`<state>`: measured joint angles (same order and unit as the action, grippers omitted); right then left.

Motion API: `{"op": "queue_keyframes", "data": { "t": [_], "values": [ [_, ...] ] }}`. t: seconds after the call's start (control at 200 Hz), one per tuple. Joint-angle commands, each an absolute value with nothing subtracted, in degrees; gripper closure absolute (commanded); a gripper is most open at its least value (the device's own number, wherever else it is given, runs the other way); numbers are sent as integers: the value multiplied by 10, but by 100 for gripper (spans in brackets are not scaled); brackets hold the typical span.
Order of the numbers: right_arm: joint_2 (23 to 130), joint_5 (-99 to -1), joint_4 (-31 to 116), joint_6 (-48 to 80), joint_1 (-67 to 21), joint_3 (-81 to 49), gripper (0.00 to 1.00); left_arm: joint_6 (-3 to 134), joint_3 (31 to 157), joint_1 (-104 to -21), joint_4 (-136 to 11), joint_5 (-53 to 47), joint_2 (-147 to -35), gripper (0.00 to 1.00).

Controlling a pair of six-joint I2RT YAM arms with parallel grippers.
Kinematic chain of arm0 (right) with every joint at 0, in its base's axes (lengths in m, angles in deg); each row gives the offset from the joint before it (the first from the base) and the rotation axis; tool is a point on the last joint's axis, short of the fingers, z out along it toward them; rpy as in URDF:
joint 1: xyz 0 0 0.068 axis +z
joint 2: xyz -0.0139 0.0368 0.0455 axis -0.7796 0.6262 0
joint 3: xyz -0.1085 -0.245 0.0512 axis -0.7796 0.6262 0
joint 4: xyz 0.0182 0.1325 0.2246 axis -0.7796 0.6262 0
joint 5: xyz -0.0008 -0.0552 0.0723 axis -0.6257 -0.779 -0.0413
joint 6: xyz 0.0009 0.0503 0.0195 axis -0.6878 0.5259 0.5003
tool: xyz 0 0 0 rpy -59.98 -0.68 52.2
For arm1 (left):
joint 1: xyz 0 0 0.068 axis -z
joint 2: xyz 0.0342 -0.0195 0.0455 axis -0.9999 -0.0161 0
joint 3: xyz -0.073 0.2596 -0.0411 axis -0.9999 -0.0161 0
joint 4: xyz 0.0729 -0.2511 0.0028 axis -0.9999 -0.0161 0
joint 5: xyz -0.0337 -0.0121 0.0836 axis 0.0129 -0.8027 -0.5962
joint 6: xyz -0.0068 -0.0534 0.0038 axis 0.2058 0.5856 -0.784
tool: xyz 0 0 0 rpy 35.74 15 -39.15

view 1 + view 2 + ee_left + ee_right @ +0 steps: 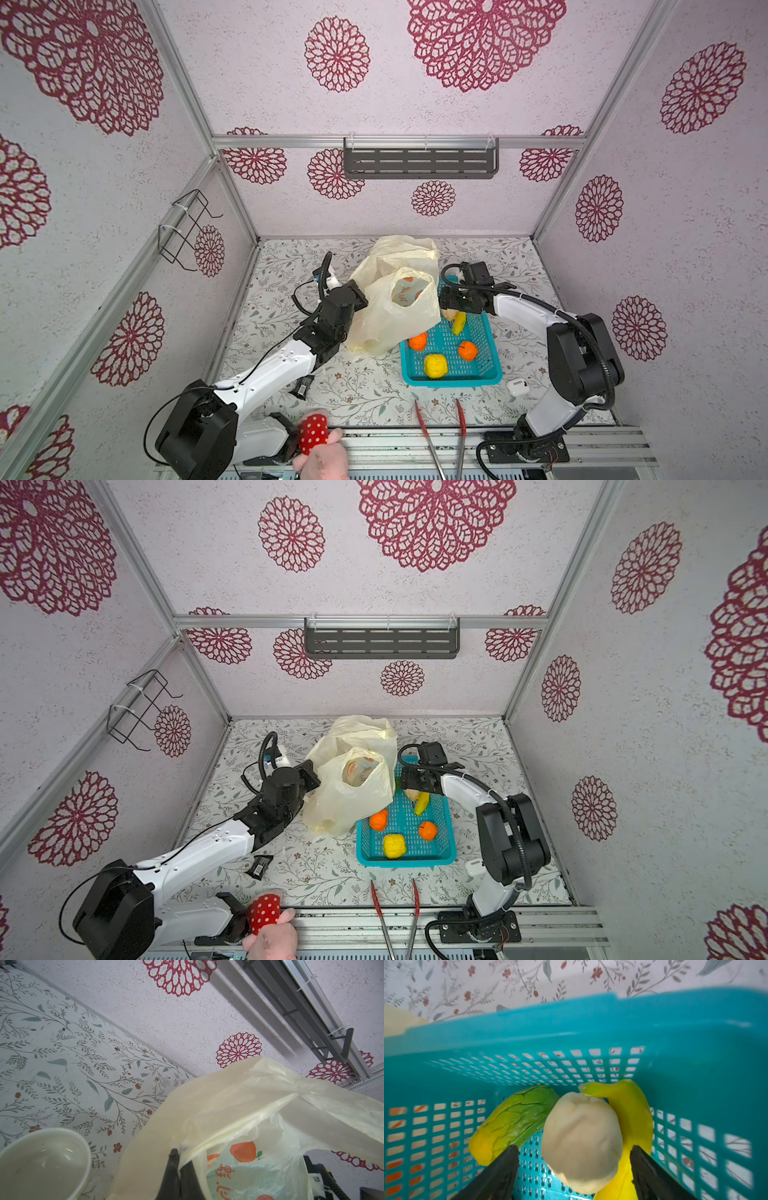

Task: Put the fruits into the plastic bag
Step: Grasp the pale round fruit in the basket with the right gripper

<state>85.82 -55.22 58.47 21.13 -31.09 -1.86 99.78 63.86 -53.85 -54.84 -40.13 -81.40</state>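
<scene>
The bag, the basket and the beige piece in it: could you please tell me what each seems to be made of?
The bag looks like thin plastic film, faintly glossy: it crinkles and its print shows through. The basket looks like rigid moulded plastic, smooth, with grid-pierced walls. The beige piece is matte with shallow creases, perhaps foam or rubber; I cannot be sure.

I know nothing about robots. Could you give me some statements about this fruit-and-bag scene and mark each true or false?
1. The left gripper pinches the edge of the plastic bag. True.
2. The right gripper is shut on the lemon. False: it is open, with its jaws on either side of the beige piece.
3. The lemon lies in the teal basket. True.
4. Both oranges are inside the plastic bag. False: both oranges lie in the teal basket.
</scene>
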Motion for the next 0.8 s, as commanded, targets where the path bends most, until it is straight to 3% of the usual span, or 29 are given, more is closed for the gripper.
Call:
{"op": "queue_keyframes", "data": {
  "t": [0.0,0.195,0.415,0.796],
  "values": [
    [867,-567,591,205,-309,-25,15,994,650,-537,-546,-400,-819,100],
    [886,-559,579,214,-300,-27,23,992,646,-536,-545,-402,-817,100],
    [863,-575,571,211,-296,-22,51,992,648,-536,-544,-399,-819,100],
    [675,-568,553,186,-297,17,55,992,652,-536,-543,-391,-823,100]
  ]
}}
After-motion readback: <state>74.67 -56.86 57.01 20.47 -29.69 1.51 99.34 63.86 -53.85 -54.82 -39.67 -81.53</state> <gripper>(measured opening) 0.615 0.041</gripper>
